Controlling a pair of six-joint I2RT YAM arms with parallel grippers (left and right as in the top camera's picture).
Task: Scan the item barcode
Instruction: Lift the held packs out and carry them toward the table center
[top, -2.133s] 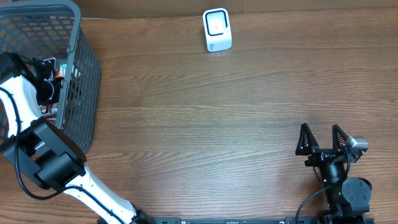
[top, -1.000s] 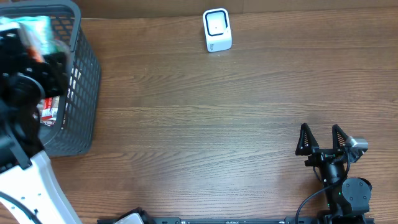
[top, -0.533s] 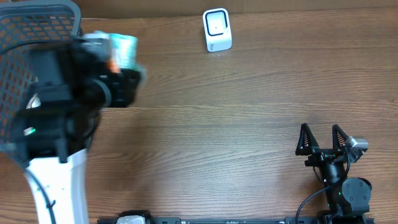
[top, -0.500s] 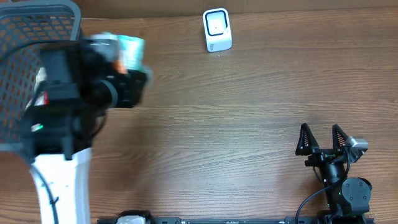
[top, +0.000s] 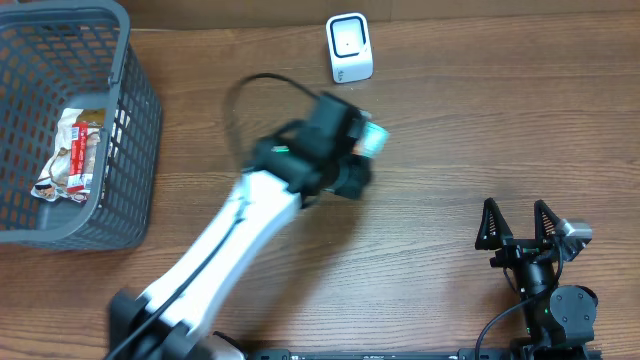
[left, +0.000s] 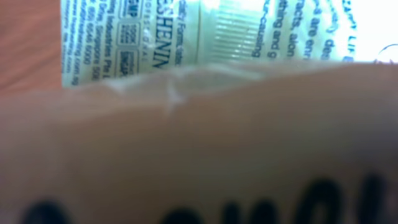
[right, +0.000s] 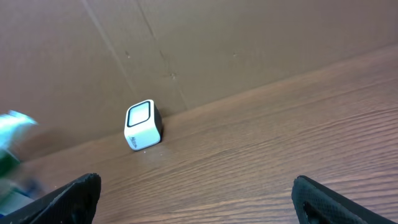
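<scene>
Left end effector (top: 362, 148) clamps the pale green packet (top: 376, 137); I must face its printed side squarely to the scanner (top: 349, 47). Right end effector (top: 516, 208) gapes wide.

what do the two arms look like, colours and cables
The left arm has a white link, black joint housings, a small green light and a looping black cable. The right arm is black; the right gripper has two triangular fingers.

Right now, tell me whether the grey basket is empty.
No, a wrapped packet lies on the floor of the basket.
</scene>
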